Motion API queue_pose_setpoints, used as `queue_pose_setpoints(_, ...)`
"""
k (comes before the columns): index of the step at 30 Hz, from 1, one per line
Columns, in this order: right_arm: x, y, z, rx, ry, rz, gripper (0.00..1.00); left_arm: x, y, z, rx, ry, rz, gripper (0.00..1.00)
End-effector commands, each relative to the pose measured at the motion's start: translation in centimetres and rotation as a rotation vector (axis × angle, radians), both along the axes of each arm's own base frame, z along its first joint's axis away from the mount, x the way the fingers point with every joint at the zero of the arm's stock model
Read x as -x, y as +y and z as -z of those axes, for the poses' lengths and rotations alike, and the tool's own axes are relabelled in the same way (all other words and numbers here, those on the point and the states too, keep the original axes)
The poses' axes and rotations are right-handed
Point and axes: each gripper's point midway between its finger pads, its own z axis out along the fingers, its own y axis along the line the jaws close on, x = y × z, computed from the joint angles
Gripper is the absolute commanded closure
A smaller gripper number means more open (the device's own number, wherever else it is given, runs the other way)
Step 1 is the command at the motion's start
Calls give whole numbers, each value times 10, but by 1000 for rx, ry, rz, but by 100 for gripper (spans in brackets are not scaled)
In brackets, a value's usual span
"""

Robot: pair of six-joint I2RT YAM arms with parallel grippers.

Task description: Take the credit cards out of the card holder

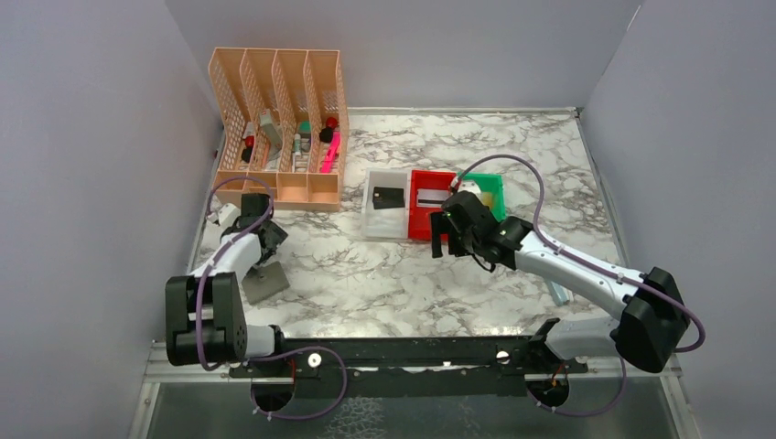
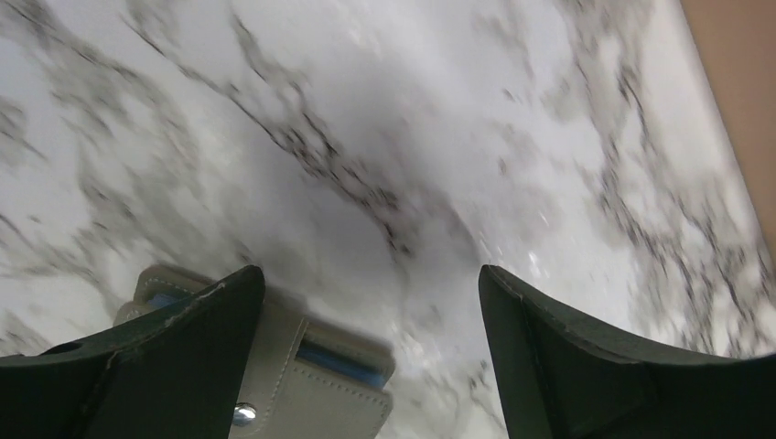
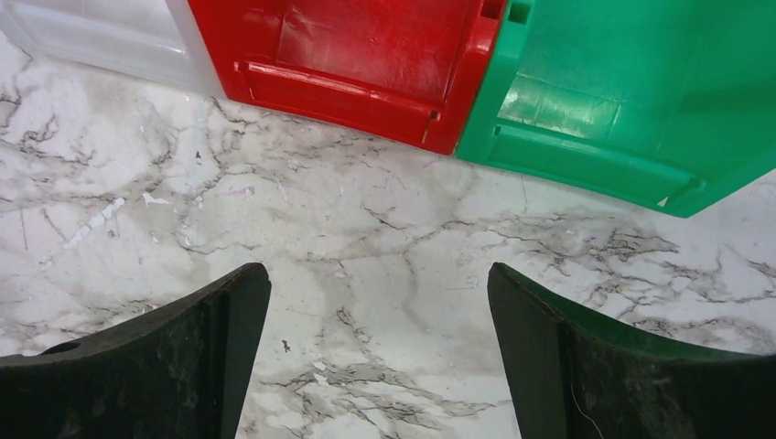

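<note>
The card holder lies closed on the marble table at the left, grey with a blue strip and a snap button. In the left wrist view it sits at the bottom left, partly under my left finger. My left gripper is open and empty, just beyond the holder. A black card lies in the white bin. A silvery card with a dark stripe lies in the red bin. A gold card shows in the green bin. My right gripper is open and empty over bare marble in front of the red bin and green bin.
An orange mesh file organiser with pens and small items stands at the back left. A small light-blue object lies under my right arm. Grey walls close in the table on three sides. The white bin's corner shows in the right wrist view.
</note>
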Motion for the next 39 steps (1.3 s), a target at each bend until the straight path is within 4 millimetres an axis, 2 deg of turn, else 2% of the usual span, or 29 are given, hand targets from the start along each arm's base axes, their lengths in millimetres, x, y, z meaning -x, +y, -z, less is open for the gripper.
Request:
queue_pose_setpoints(1, 9, -1, 14, -25, 38, 31, 6, 29, -75, 21, 227, 32, 115, 10)
queue_pose_setpoints(7, 24, 12, 32, -90, 118, -6, 6, 54, -148, 34, 323, 35, 263, 11)
queue_pose_setpoints(10, 33, 29, 31, -180, 146, -69, 6, 57, -172, 31, 328, 33, 362, 11)
queue_pose_setpoints(12, 39, 40, 29, -249, 155, -114, 6, 49, -175, 19, 282, 7, 407, 10)
queue_pose_setpoints(16, 47, 49, 26, -320, 162, -159, 6, 36, -151, -21, 139, -89, 351, 7)
queue_pose_setpoints(17, 47, 49, 27, -318, 164, -154, 6, 35, -142, -32, 105, -117, 321, 2)
queue_pose_setpoints(21, 45, 46, 32, -291, 174, -134, 6, 51, -93, -53, -44, -176, 119, 1)
queue_pose_setpoints(24, 44, 43, 34, -262, 181, -127, 6, 67, -68, -54, -89, -196, -16, 1)
queue_pose_setpoints(30, 43, 37, 32, -240, 170, -114, 6, 104, -37, -39, -112, -121, -243, 2)
queue_pose_setpoints(35, 44, 34, 32, -240, 166, -108, 6, 107, -21, -42, -143, -138, -330, 5)
queue_pose_setpoints(39, 45, 34, 34, -238, 172, -102, 6, 101, -15, -36, -169, -115, -334, 5)
